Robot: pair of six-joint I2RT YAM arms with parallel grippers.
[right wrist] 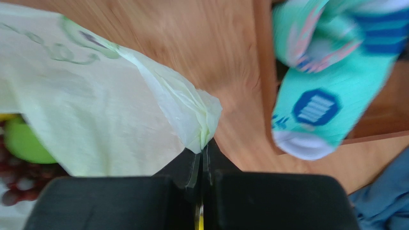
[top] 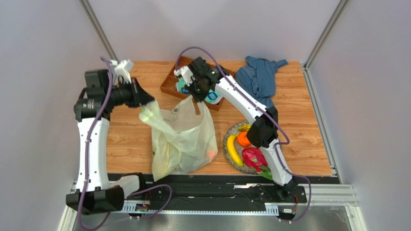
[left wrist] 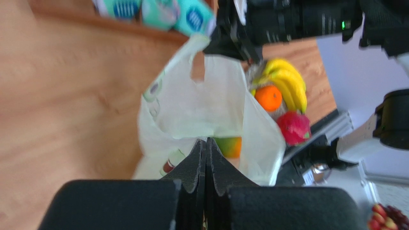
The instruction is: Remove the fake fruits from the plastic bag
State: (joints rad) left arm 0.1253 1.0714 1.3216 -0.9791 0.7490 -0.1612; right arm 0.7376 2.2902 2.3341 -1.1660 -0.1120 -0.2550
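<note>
The plastic bag [top: 181, 137] stands at the middle of the bench [top: 125, 139], strung up by its two handles. It is thin, pale yellow-green film, see-through enough that shapes glow inside, with faint green print near the top and deep creases running down to a slumped bottom on the wood.

The left end effector [left wrist: 206, 153] has its jaws pressed together on the left handle, and the right end effector [right wrist: 201, 158] is pinched tight on the bunched tip of the right handle, so the mouth gapes between them.

Down in the opening lies an orange-green mango [left wrist: 230, 146]. From the right wrist, a green round fruit [right wrist: 24, 141] and dark grapes [right wrist: 19, 189] show at the edge of the film; whether they lie inside it I cannot tell.

Just right of the bag, a patterned plate [top: 225, 144] carries yellow bananas [left wrist: 288, 86], an orange [left wrist: 269, 97] and a pink dragon fruit [left wrist: 294, 127].

Behind the bag a wooden tray [top: 169, 84] holds teal-and-white socks [right wrist: 326, 96], with a crumpled blue garment [top: 260, 77] beside it.
</note>
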